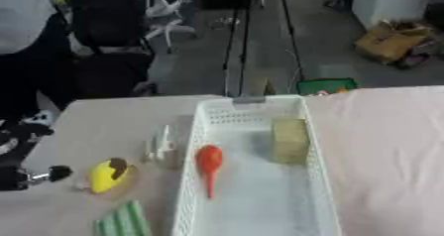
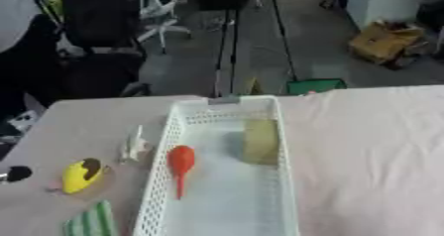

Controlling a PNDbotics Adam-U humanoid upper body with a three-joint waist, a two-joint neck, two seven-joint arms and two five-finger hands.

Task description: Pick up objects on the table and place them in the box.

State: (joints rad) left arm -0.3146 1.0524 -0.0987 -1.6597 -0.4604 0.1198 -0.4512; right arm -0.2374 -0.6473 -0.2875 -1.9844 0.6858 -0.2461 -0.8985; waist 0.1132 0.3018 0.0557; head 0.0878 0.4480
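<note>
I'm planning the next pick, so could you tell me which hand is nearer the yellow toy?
Left. The left hand sits at the view's left edge, just left of the yellow toy. The right hand shows in neither view.

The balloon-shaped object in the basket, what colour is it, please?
Red object, clearest in the left eye view.

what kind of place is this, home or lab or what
Probably a lab or workshop, not a home: bare concrete floor with stands and cables, a cardboard box on it, and a cloth-covered table holding a white basket for test objects.
</note>
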